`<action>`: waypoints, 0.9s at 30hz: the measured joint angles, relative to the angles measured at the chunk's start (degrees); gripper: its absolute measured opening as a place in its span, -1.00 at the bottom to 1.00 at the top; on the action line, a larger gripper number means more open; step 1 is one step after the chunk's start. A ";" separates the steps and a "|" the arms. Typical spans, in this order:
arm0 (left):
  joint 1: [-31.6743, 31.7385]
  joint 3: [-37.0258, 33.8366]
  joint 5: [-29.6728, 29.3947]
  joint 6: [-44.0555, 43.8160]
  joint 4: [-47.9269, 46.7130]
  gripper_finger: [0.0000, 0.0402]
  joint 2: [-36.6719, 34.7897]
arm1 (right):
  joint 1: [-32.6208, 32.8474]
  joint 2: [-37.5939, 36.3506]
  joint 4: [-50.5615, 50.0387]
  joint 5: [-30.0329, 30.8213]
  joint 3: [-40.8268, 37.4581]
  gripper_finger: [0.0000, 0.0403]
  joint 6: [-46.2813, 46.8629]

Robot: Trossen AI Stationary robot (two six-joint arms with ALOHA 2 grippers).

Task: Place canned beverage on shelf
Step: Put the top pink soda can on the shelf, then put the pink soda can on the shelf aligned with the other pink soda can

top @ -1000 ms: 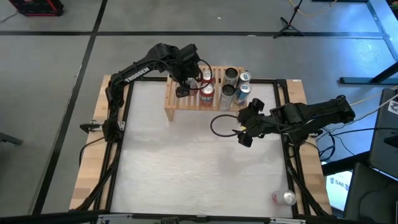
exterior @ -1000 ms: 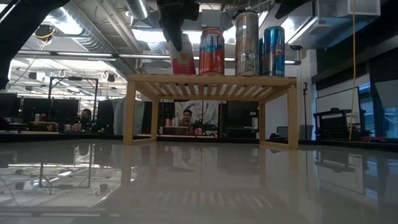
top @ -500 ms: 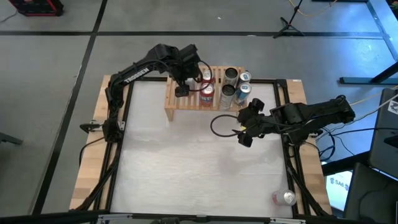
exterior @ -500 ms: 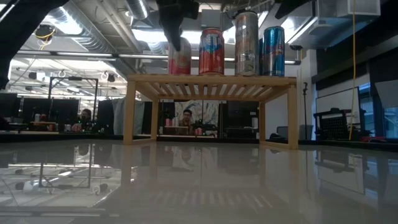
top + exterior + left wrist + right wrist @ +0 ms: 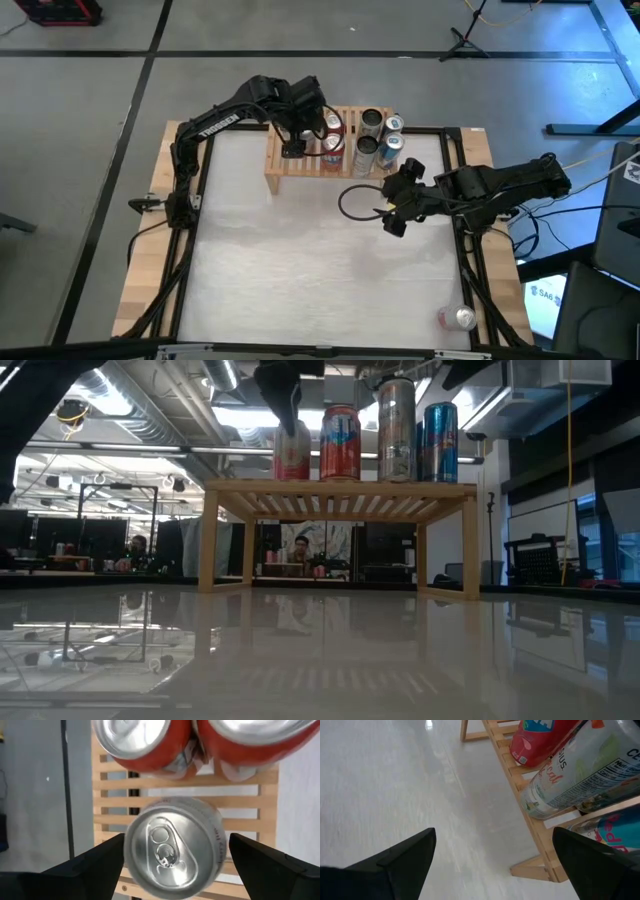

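Note:
The light-wood shelf (image 5: 283,168) stands at the table's far side and carries several upright cans. A pinkish-red can (image 5: 291,453) stands upright on the slats at the left end of the row, its silver top (image 5: 172,847) facing up. My left gripper (image 5: 176,839) hovers open just over it, one finger on each side of the can's top and a narrow gap to each. In the high view this gripper (image 5: 297,138) hides part of the can. My right gripper (image 5: 394,207) hangs open over the table, in front of the shelf's right end.
Two red cans (image 5: 332,135), two silver ones (image 5: 368,135) and two blue ones (image 5: 391,135) fill the shelf's middle and right. One more can (image 5: 458,318) stands at the table's near right corner. A black cable loop (image 5: 355,200) hangs beside my right gripper.
The pinkish-red can was tilted between my left gripper's fingers a second ago; it now stands upright on the shelf's slats. My left gripper has rolled a little over it and stayed above the can's top.

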 joint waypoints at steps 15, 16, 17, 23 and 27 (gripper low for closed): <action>-2.03 1.10 -7.50 -1.07 6.36 0.70 -6.43 | 0.02 0.00 0.70 -0.46 0.00 0.94 0.82; -2.30 1.10 -7.35 -2.00 7.32 0.70 -7.61 | 0.02 0.00 0.72 -0.47 0.00 0.94 0.45; -2.52 1.10 -6.92 -3.20 8.15 0.70 -8.73 | 0.02 0.00 0.72 -0.46 0.00 0.94 0.18; -6.69 1.21 -1.36 -12.90 10.52 0.70 -16.08 | 1.24 -0.83 0.70 -0.46 1.57 0.94 -2.27; -11.99 1.19 0.92 -21.50 10.04 0.70 -18.96 | 4.45 -4.02 0.44 -3.16 3.98 0.94 -3.49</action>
